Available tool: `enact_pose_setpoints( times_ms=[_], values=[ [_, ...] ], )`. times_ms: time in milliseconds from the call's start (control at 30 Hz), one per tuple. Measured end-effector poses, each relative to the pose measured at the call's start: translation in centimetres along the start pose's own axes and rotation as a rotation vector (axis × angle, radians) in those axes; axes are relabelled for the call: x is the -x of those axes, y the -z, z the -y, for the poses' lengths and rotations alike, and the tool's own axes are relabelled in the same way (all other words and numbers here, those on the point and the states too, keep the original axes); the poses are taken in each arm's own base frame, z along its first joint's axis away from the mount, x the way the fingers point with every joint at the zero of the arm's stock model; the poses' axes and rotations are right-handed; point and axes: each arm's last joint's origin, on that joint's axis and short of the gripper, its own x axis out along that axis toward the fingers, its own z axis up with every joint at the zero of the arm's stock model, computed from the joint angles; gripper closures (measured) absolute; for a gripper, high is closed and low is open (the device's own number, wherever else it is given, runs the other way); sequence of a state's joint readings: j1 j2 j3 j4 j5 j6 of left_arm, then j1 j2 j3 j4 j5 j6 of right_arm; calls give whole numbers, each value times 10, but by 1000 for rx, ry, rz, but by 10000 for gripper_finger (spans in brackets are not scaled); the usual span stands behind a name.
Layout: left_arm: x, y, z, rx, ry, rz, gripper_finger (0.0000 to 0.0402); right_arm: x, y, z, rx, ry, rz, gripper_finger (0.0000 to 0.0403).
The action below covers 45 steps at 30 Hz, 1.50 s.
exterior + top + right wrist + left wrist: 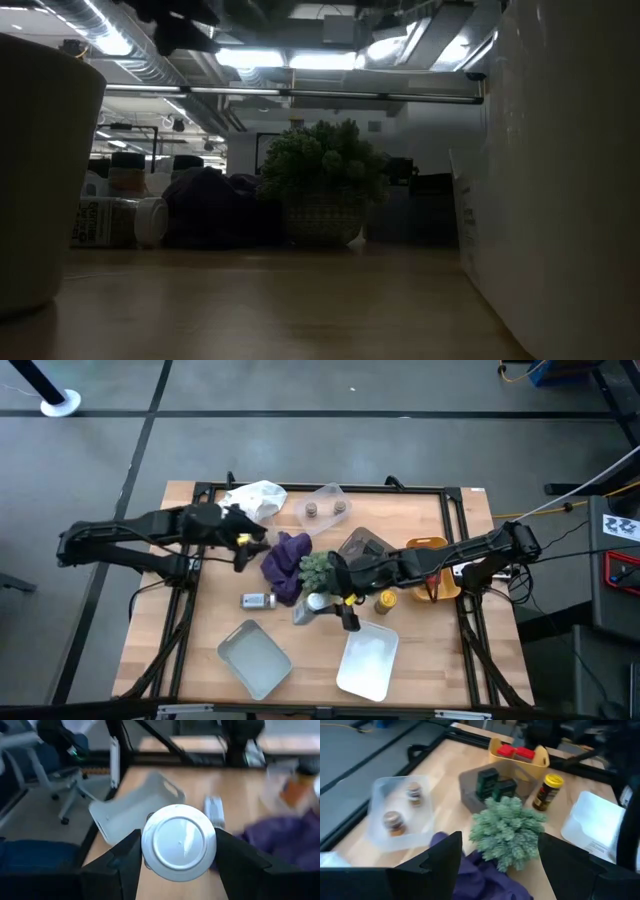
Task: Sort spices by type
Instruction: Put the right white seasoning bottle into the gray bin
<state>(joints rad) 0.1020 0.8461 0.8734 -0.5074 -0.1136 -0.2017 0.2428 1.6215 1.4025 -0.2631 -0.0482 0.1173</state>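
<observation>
My right gripper (318, 606) (179, 851) hangs over the table's near middle, shut on a white-capped clear spice jar (179, 842). Another white-capped jar (257, 600) (214, 810) lies on its side on the table. A yellow-capped jar (385, 600) (547, 790) stands upright by the plant (318, 568). Two brown-capped jars (400, 810) sit in a clear tray (325, 508), dark green tins (492, 782) in a grey tray, and red ones (516, 752) in a yellow tray (428, 558). My left gripper (250, 547) (497, 867) is open above the purple cloth (288, 565), holding nothing. My right gripper pinches the white-capped jar between its two fingers (127, 862), one on each side of the cap end (150, 845). The fingers slant downward from the table's right. The jar is lifted clear and tilted, its round white cap facing back toward the wrist.
Two white trays (255, 658) (368, 660) lie at the near edge; in the low view their walls (40, 170) (560, 180) rise on both sides. A crumpled white bag (255, 498) lies at the far left. A dark frame (460, 495) rims the table.
</observation>
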Motion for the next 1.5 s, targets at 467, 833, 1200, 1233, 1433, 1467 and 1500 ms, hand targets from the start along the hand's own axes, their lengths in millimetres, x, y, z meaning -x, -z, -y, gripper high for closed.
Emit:
enact_pose_setpoints(
  times_ms=[467,833,1200,1233,1433,1467,1500],
  values=[
    [45,7,-9,73,-65,80,157,-29,-17,-6,155,-213,176,194],
    [41,9,-9,65,-74,44,157,-92,-30,-8,228,-332,94,194],
    [34,12,-9,29,-90,-12,157,-143,-21,-5,318,-332,-6,194],
    [33,12,-9,28,-91,-16,157,-147,-19,-4,324,-333,-15,194],
    [29,12,-8,30,-95,-31,157,-163,-3,-2,343,-335,-50,194],
    [28,12,-8,39,-96,-33,157,-164,-2,-2,346,-335,-52,194],
    [27,12,-8,43,-96,-34,157,-164,-2,-2,352,-335,-56,194]
  ],
)
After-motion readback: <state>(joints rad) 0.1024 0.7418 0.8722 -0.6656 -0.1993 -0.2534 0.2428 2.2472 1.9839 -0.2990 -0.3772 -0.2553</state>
